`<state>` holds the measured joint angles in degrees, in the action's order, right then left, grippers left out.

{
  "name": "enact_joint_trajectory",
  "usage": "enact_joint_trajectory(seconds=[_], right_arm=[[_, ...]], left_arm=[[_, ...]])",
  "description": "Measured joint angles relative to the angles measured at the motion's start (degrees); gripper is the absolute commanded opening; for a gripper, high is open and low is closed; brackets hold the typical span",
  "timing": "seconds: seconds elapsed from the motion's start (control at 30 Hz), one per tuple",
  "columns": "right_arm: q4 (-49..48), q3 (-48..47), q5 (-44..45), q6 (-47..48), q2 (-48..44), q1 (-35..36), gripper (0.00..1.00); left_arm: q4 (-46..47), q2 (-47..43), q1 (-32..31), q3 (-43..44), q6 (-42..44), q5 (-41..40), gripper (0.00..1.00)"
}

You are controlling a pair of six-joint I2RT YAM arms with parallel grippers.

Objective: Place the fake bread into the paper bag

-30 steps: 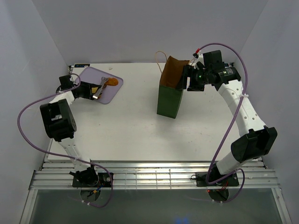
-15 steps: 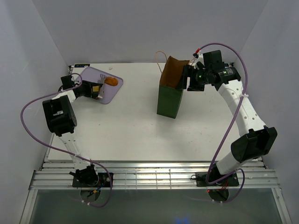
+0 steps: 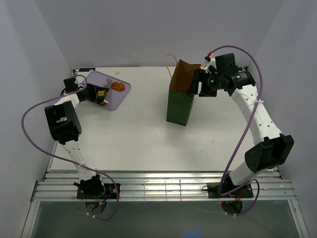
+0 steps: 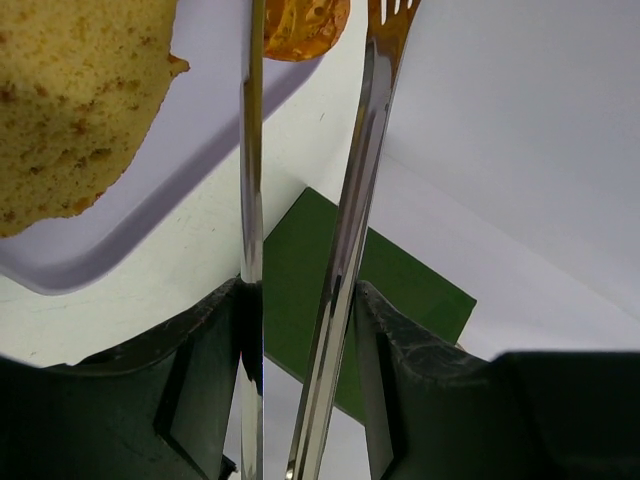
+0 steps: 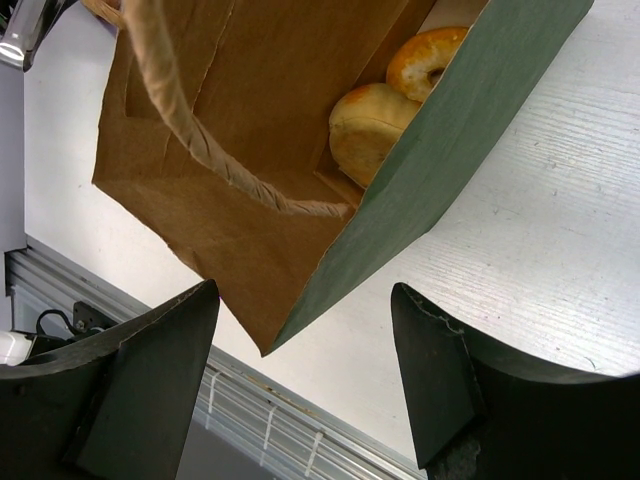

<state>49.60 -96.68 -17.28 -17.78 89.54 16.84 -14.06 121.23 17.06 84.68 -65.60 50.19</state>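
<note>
My left gripper [image 3: 95, 95] is over the lilac tray [image 3: 118, 99] and shut on metal tongs [image 4: 350, 230], whose two arms run between my fingers. The tong tips stand apart, empty. The flat yellowish slice [image 4: 70, 110] lies on the tray left of the tongs. The darker brown oval [image 4: 305, 22] lies by the tong tips and shows in the top view [image 3: 118, 86]. The paper bag [image 3: 179, 106] stands upright mid-table. My right gripper [image 3: 199, 82] is open, its fingers straddling the bag's rim corner [image 5: 300, 320]. The ring doughnut [image 5: 425, 58] and the lumpy bun [image 5: 368, 125] lie inside the bag.
The bag's string handles show, one arching above its far rim [image 3: 171, 58], one across its mouth [image 5: 190, 130]. The tray sits at the table's far left corner near the wall. A metal rail [image 3: 163, 184] runs along the table's near edge.
My left gripper has drawn back a little to the left over the tray and turned with the tongs. The right arm and the bag have not moved.
</note>
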Motion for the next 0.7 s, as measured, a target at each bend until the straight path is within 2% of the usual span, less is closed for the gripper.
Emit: enact_joint_trajectory(seconds=[0.43,0.7], right_arm=[[-0.42,0.04,0.00,-0.66,-0.02,0.00,0.75],[-1.44,0.96,-0.02,-1.09,-0.24,0.00,0.75]], left_arm=[[-3.48,-9.79,0.00,-6.93,1.79,1.09,0.56],[-2.38,-9.55,-0.04,-8.48,-0.48,4.76,0.56]])
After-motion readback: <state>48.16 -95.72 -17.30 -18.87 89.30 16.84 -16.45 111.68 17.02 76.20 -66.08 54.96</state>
